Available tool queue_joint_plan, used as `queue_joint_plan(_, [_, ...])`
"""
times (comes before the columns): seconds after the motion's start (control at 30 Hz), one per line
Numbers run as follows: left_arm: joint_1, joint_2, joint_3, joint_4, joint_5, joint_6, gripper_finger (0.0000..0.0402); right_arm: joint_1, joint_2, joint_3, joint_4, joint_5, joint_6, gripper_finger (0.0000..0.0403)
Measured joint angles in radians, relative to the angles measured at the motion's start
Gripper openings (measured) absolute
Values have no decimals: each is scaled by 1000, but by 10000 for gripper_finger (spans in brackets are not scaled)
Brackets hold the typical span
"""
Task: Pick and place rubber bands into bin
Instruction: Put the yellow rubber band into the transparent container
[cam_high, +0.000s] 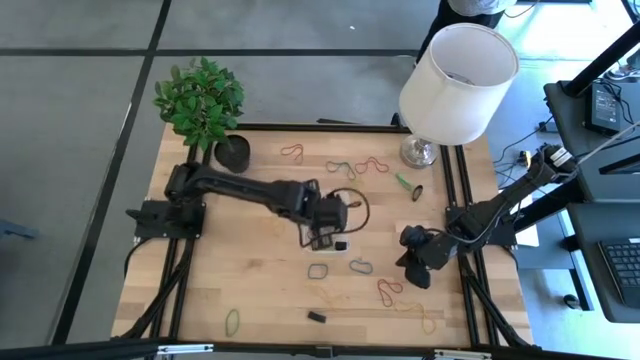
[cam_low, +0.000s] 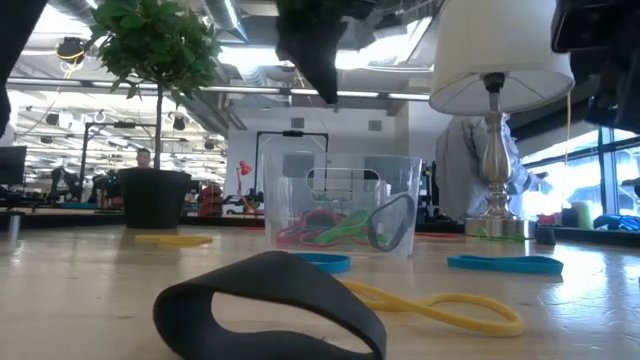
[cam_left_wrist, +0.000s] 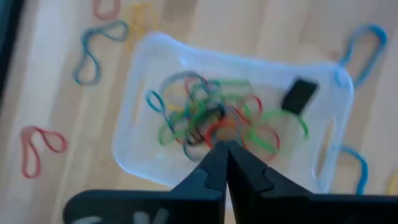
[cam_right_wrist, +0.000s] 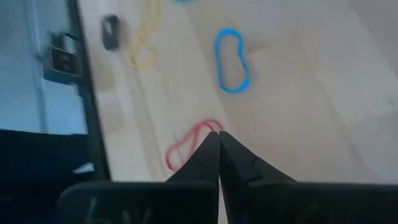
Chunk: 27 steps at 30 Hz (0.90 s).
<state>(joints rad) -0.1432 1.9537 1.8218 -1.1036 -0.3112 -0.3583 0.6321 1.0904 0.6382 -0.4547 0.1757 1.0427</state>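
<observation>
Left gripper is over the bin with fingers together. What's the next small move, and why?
Probably keep the left gripper shut and lift away toward a loose band. Its fingers look shut above the clear bin, which already holds a tangle of rubber bands; I cannot see a band between the fingers. The right gripper waits shut over a red band.

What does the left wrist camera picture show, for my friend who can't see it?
The left gripper, fingers shut together, hangs right above the clear bin, which holds a tangle of red, green and blue rubber bands and one small black piece. More bands lie loose on the wooden table around it.
</observation>
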Motion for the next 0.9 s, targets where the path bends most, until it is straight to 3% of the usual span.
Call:
queue_joint_plan(0.13, [-44, -68, -141, 46, 0, -43, 2, 25, 95, 117, -178, -9, 62, 2])
queue_joint_plan(0.27, [-101, -198, -351, 203, 51, -76, 2, 58, 201, 205, -265, -101, 143, 2])
queue_joint_plan(0.57, [-214, -627, -786, 447, 66, -212, 2, 163, 357, 225, -272, -296, 544, 36])
queue_joint_plan(0.77, [-291, -851, -944, 498, 61, -246, 3, 232, 431, 223, -237, -318, 728, 78])
queue_joint_plan(0.9, [-319, -932, -999, 500, 37, -257, 3, 257, 480, 223, -214, -318, 771, 101])
